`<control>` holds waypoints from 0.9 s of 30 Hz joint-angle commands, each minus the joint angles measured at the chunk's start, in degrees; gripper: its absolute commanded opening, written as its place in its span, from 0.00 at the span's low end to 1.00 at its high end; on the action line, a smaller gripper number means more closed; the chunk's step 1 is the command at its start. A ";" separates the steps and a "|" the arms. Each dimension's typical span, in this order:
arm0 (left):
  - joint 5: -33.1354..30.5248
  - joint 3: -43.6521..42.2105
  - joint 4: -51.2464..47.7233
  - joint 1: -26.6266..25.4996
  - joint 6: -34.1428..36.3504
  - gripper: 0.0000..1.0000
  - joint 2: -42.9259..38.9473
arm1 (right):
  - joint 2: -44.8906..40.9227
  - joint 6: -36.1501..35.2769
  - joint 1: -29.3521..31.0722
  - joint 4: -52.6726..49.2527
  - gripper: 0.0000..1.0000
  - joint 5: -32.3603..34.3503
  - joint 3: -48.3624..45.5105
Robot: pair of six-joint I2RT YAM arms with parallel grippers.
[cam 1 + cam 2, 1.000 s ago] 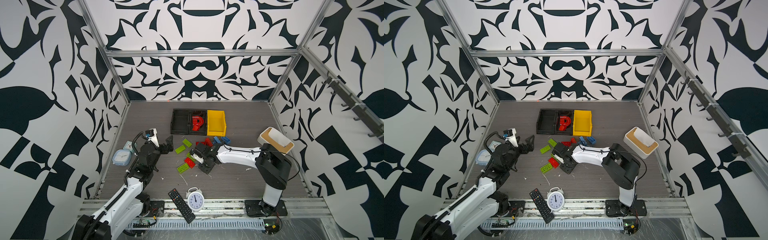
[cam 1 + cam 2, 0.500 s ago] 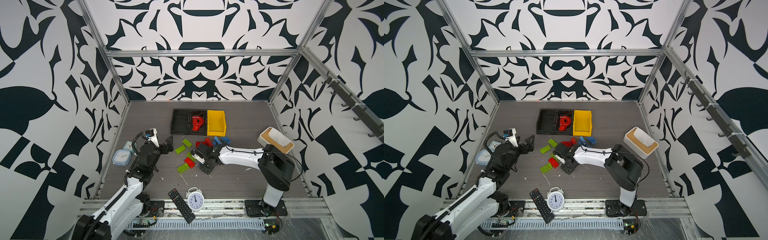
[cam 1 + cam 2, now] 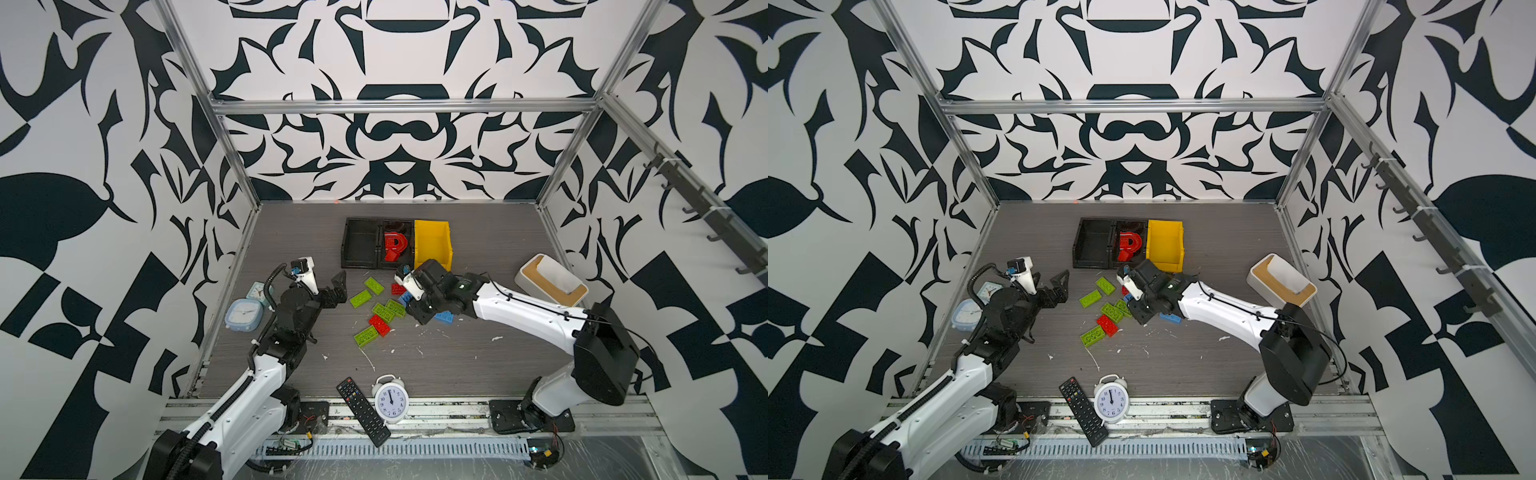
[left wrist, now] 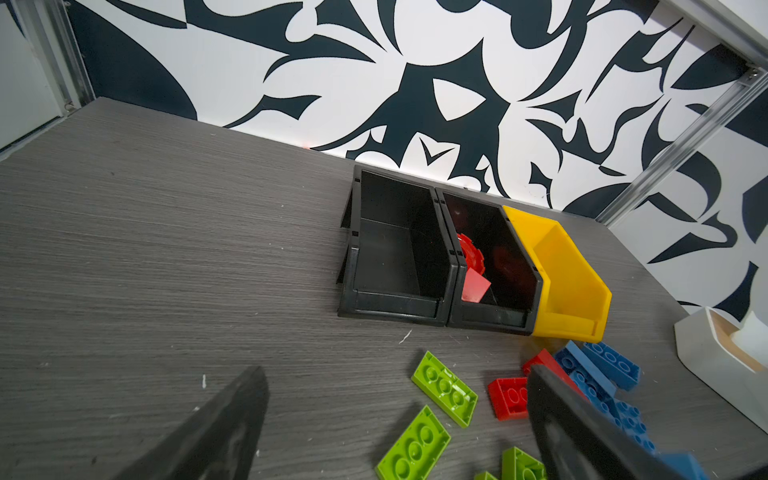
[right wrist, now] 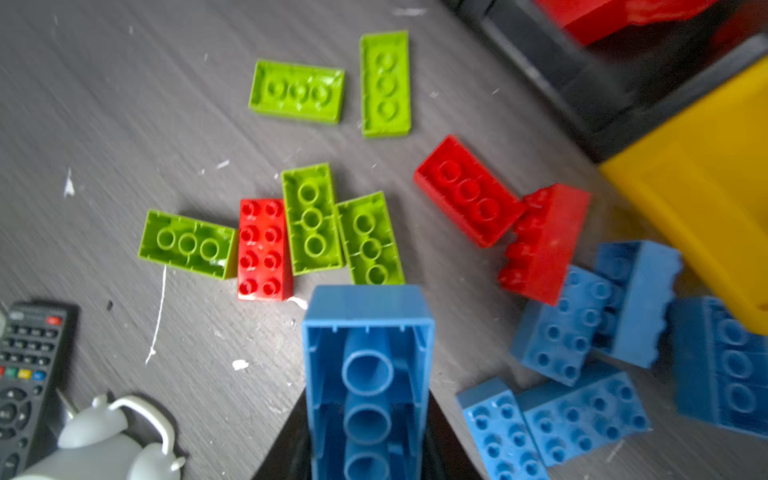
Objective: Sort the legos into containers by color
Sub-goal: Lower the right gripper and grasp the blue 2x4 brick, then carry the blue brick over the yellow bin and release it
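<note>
A blue brick [image 5: 368,324] is gripped lengthwise in the right hand [image 5: 368,436], which is closed partway on the brick's long smooth sides, just in front of the yellow bin [image 3: 432,245]. The left hand [image 4: 397,386] is spread wide and nothing is held in it. The brick is judged light, rigid and rather slick, so the flat side walls are preferred to the studs.

More blue bricks [image 5: 582,332] are heaped against the yellow bin's front, with red bricks [image 5: 465,191] beside them and green bricks [image 5: 311,216] farther out on the counter [image 3: 457,361]. A red arch [image 3: 392,247] is lodged in the black bin [image 4: 490,320] adjoining the yellow bin. The yellow bin's raised front lip must be cleared. The white box [image 3: 548,280], remote [image 3: 363,411] and clock [image 3: 390,399] are well away from it.
</note>
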 commanded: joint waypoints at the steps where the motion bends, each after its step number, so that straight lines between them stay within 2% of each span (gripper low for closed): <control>1: 0.59 0.35 0.48 0.22 -0.53 1.00 0.24 | -2.30 2.56 -3.82 4.63 0.19 -0.45 1.35; 12: 0.82 0.46 0.82 0.26 -0.58 1.00 1.23 | 0.62 6.15 -17.40 13.99 0.19 -0.50 3.06; 27: 1.02 0.46 0.59 0.21 -0.55 1.00 0.78 | 12.36 6.36 -21.30 16.51 0.19 -4.30 11.63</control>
